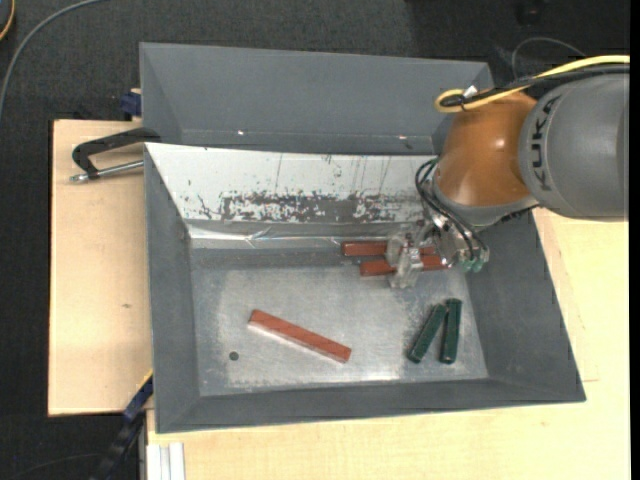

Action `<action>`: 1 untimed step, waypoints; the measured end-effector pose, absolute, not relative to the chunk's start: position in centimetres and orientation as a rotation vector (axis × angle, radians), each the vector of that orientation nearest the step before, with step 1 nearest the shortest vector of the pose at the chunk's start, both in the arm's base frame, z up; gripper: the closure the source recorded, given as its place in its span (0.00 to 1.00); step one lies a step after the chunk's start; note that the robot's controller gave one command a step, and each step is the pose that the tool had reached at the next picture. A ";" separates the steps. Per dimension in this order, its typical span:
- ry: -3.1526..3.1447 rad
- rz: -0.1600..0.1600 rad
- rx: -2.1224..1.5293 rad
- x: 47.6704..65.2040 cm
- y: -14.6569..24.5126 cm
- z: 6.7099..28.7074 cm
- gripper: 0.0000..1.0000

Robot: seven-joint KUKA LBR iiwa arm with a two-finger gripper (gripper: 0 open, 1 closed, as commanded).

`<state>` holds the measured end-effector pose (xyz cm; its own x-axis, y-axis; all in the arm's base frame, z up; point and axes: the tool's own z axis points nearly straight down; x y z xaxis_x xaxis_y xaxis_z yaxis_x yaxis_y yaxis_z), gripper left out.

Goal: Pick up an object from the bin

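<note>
My gripper (404,262) is low at the back right of the bin, close to the rear wall. A red-brown flat bar (372,264) lies there lengthwise along the wall, and it passes between the metal fingers (403,276), which are shut on it; its ends stick out on both sides. Two dark green marker-like sticks (436,331) lie side by side on the floor just in front of the gripper, apart from it. A second red-brown bar (299,336) lies slanted on the floor at front centre-left.
The orange-covered wrist and grey arm hang over the bin's right rear corner. A third red-brown bar lies along the rear wall, just behind the held bar. A small dark spot (233,357) marks the floor at front left.
</note>
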<state>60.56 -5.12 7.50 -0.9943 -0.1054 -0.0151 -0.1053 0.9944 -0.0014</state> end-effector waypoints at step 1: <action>3.125 0.013 -0.168 58.7 -10.0 7.5 1.00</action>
